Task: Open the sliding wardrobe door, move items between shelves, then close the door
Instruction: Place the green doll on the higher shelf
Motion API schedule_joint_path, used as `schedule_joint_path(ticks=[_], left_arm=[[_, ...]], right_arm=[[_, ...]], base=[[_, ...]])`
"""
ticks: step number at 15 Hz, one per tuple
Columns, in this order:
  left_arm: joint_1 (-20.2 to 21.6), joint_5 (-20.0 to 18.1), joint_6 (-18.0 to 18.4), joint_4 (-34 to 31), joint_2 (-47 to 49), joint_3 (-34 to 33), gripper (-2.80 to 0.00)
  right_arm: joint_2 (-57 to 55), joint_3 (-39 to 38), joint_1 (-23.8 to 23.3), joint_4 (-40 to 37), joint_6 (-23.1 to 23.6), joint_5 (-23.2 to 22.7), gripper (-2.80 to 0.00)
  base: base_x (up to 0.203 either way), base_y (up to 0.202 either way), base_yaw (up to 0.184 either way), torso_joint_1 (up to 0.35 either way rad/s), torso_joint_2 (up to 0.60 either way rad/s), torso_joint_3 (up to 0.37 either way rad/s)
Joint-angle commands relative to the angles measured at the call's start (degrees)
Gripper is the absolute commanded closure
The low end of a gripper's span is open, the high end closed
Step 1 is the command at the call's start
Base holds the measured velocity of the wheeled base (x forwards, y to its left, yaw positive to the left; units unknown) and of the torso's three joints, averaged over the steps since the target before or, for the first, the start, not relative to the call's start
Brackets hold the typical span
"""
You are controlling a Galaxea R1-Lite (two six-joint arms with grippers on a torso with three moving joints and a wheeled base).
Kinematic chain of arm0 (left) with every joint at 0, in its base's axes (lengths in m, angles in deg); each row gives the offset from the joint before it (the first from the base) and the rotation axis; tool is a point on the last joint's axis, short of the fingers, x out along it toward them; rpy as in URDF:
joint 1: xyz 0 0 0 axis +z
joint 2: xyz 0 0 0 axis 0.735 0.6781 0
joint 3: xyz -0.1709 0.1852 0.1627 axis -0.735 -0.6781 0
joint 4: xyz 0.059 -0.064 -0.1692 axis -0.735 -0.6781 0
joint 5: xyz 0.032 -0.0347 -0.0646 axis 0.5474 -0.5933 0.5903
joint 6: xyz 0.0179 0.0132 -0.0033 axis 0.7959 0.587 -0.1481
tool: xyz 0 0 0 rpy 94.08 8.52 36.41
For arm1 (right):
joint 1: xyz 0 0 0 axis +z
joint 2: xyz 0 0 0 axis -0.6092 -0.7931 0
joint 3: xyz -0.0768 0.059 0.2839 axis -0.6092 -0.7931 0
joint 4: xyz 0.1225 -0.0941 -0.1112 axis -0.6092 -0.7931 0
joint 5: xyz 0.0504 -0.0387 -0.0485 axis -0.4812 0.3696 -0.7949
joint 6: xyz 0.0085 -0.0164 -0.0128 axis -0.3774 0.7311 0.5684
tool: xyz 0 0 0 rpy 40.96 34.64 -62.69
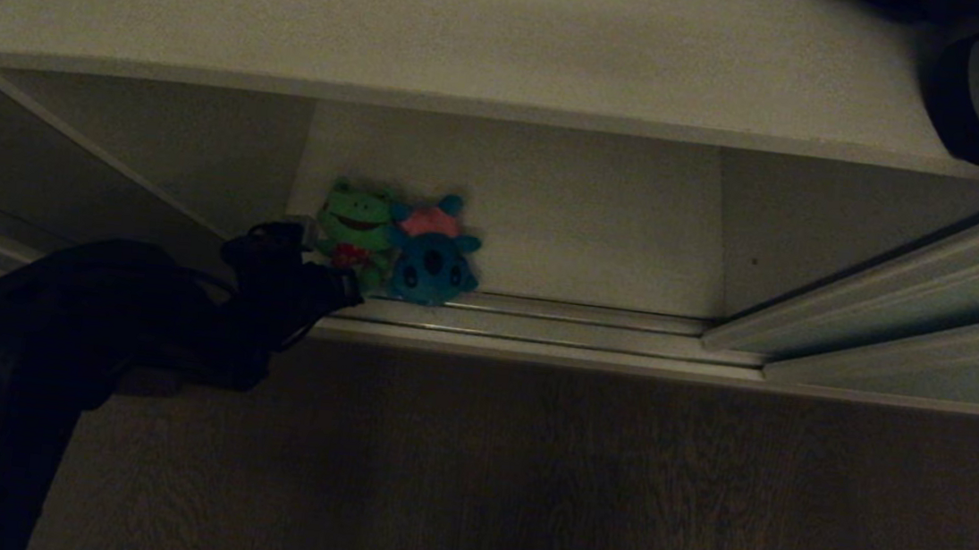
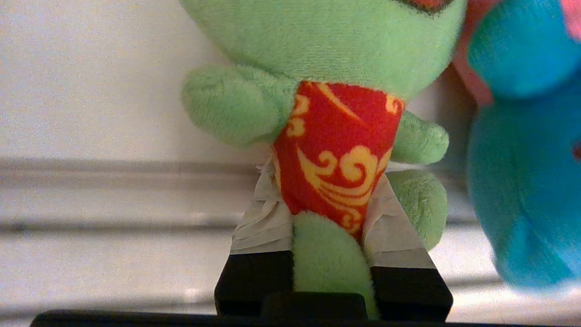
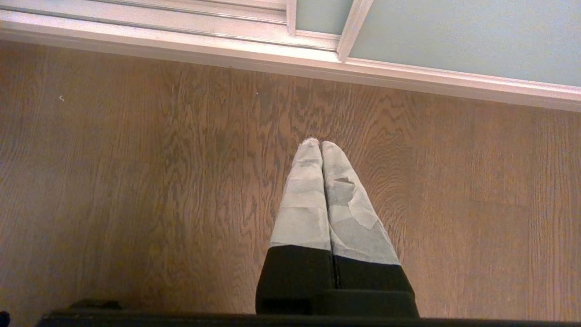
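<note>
Left wrist view shows the left gripper (image 2: pixel 329 213) low in the centre of the frame, its taped fingers (image 2: pixel 263 227) pressed against either side of a green frog plush (image 2: pixel 327 54), pinching the red patterned torso and leg between them. Narrowed that far onto soft fabric, the jaws look set for a lift by the body rather than by a limb. At the right edge of the frame a teal-blue plush toy (image 2: pixel 522 159) leans against the frog, so a lift may drag it.

In the head view both toys sit at centre left on the lowest shelf (image 1: pixel 592 231), just behind the door track (image 1: pixel 539 325), within easy reach. The sliding wardrobe door (image 1: pixel 919 289) stands pushed aside at the right, leaving the compartment open.

The right gripper (image 3: pixel 321 145) hangs with fingers pressed together over the wooden floor (image 3: pixel 136 181), holding nothing.
</note>
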Motion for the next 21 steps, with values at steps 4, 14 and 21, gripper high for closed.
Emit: schedule_joint_path(ticks=[4, 14, 21], left_arm=[[-0.8, 0.0, 0.4, -2.1, -13.3, -15.6, 0.0], [-1.4, -0.1, 6.2, -21.6, -50.6, -52.1, 0.0], [-1.5, 1.2, 5.6, -46.9, -86.0, -58.1, 0.0]], right_arm=[[0.0, 0.0, 0.1, 0.0, 0.0, 0.0, 0.0], [0.0, 0.0, 0.0, 0.0, 0.0, 0.0, 0.0], [0.0, 0.0, 0.1, 0.0, 0.0, 0.0, 0.0]], base=[[0.0, 0.0, 0.0, 0.0, 0.0, 0.0], [0.0, 0.0, 0.0, 0.0, 0.0, 0.0], [0.0, 0.0, 0.0, 0.0, 0.0, 0.0]])
